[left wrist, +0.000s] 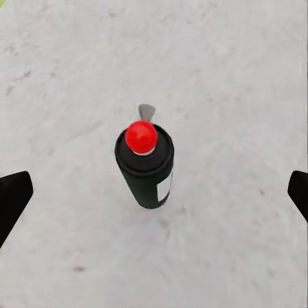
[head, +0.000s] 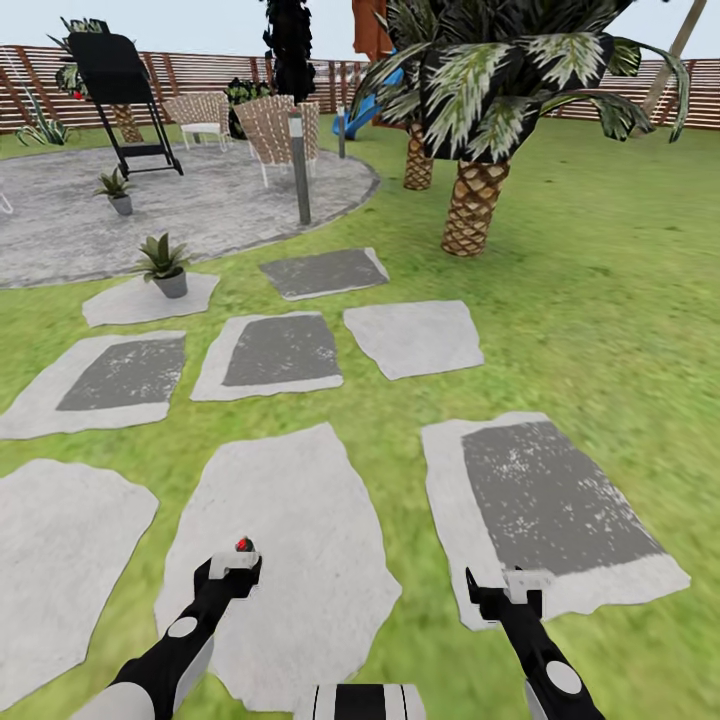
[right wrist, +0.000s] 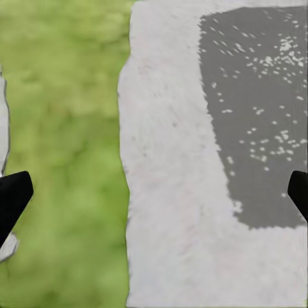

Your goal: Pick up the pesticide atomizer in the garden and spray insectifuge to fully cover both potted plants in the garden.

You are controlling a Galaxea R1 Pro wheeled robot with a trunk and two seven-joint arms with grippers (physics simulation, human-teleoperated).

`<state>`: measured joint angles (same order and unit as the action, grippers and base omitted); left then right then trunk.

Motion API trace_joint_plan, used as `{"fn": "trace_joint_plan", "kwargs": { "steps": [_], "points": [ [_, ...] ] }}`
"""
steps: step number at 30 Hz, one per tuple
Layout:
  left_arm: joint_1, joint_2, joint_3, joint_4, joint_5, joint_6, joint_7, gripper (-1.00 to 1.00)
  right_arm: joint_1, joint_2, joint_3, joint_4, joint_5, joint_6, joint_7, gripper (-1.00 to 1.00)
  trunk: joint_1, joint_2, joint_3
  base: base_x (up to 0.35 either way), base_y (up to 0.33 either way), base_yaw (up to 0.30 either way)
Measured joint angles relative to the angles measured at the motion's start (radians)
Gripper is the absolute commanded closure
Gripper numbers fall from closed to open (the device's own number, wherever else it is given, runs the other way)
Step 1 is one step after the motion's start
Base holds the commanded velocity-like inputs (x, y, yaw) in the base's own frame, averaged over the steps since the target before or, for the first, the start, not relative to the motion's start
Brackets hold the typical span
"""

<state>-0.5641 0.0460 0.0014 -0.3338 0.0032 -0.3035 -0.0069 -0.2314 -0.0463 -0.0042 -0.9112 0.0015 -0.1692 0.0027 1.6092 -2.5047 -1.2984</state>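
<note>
The pesticide atomizer point(left wrist: 146, 168), a dark bottle with a red top and a white label, stands upright on a pale stepping stone point(head: 290, 560). My left gripper point(left wrist: 154, 196) hangs open above it, one black finger on each side, well apart from the bottle. In the head view only the atomizer's red top point(head: 243, 545) peeks past the left gripper point(head: 238, 565). My right gripper point(head: 500, 592) is open and empty over the edge of another stone point(right wrist: 186, 192). The two potted plants stand far ahead on the left: one point(head: 165, 264) on a stone, the other point(head: 116, 189) on the patio.
Several stepping stones lie in the lawn between me and the round grey patio point(head: 220, 205). A big palm point(head: 472, 200) stands ahead on the right, a grey post point(head: 300, 165) at the patio's edge, and wicker chairs point(head: 280, 125) and a black folding frame point(head: 125, 95) behind it.
</note>
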Motion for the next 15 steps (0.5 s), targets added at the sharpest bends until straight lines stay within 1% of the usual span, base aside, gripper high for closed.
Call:
{"fn": "trace_joint_plan", "kwargs": {
  "steps": [4, 12, 15],
  "points": [
    [0.0, 0.0, 0.0, 0.0, 0.0, 0.0, 0.001, -1.0, 0.0, 0.0, 0.0, 0.0, 0.0, 0.0, 0.0, -1.0, 0.0, 0.0, 0.0, 0.068, 0.059, 0.0],
    [0.0, 0.001, 0.0, 0.0, 0.001, -0.001, 0.0, -1.0, 0.0, 0.0, 0.0, -0.001, 0.0, 0.001, 0.0, -1.0, 0.0, 0.0, 0.0, 0.006, 0.005, 0.0],
    [0.001, 0.0, 0.0, 0.001, 0.001, -0.001, 0.0, -1.0, 0.0, 0.0, 0.001, 0.0, 0.0, 0.001, 0.0, -1.0, 0.002, -0.001, -0.014, 0.0, 0.0, 0.0]
  ]
}}
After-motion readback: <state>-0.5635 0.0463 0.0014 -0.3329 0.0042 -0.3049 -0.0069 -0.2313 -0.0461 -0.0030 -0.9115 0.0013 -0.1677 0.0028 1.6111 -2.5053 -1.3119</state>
